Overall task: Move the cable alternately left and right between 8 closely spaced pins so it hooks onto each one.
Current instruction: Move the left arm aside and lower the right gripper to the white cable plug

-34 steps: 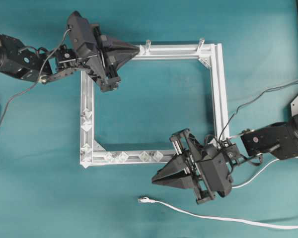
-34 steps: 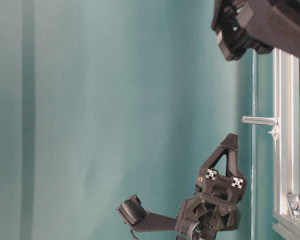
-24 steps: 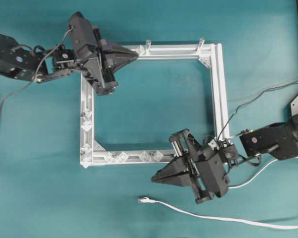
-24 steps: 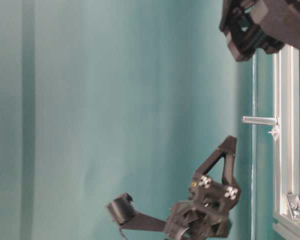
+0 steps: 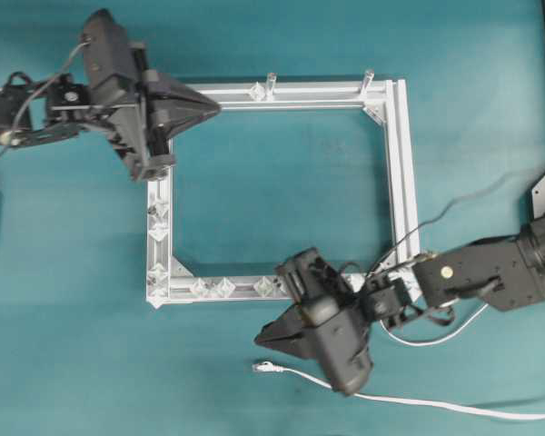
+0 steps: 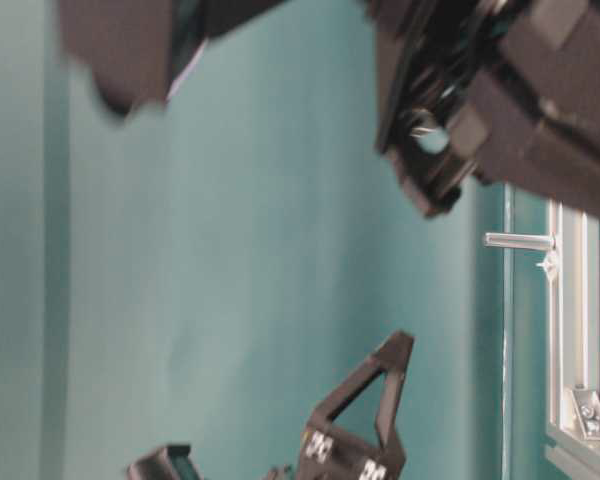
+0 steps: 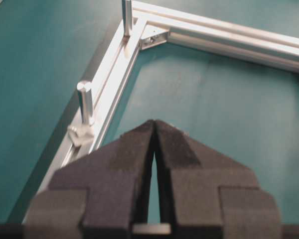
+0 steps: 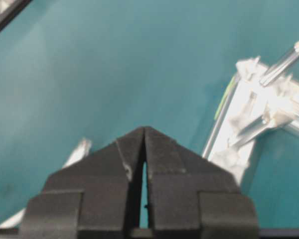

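Left gripper over frame top-left corner, fingers pressed together, holding nothing. Right gripper just below frame's bottom rail, fingers also together, empty. Cable flat on teal desk below frame, plug just under right gripper tip, not touching. Pins along bottom rail and left rail, bare, cable on none. Two posts on top rail.
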You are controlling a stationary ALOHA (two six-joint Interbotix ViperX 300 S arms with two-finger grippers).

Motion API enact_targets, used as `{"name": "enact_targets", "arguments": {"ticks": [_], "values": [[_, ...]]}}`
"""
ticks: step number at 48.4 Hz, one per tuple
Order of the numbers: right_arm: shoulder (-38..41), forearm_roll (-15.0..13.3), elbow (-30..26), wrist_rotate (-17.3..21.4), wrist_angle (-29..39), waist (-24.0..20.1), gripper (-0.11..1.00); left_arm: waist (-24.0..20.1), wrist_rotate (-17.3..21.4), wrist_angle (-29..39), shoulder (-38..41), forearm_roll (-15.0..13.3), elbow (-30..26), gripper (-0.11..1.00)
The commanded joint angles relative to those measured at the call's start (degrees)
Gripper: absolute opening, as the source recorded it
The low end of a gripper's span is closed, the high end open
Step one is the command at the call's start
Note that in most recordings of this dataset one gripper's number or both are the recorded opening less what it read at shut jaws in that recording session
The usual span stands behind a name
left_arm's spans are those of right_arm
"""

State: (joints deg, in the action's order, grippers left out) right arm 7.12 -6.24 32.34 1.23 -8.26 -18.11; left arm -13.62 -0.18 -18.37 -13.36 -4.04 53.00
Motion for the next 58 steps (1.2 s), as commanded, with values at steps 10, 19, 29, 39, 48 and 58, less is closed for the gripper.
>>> {"name": "enact_targets", "arguments": {"ticks": [10, 19, 29, 39, 48, 58], "values": [[-1.32, -0.09, -8.61, 8.61, 21.27, -1.58, 0.0, 0.53, 0.09, 5.27, -7.82, 0.18, 2.55, 0.12], [-0.97, -0.09, -9.67, 17.49, 23.99, -2.46, 0.0, 1.14, 0.18, 6.5, -12.48, 0.18, 5.36, 0.54], [1.23, -0.09, -11.34, 23.03, 25.84, -3.52, 0.0, 2.37, 0.09, 6.59, -19.69, 0.18, 11.16, 0.53], [5.27, 0.0, -15.21, 23.38, 31.46, -4.22, 0.37, 2.9, 0.18, 10.2, -26.1, 0.18, 15.73, 0.53], [8.35, 0.0, -18.98, 23.55, 33.93, -4.22, 0.59, 2.81, 0.44, 13.71, -31.46, 0.18, 17.05, 0.53], [10.81, 0.0, -21.36, 24.96, 34.01, -4.22, 0.6, 2.9, 0.35, 15.56, -35.51, 0.18, 18.81, 0.53]]}}
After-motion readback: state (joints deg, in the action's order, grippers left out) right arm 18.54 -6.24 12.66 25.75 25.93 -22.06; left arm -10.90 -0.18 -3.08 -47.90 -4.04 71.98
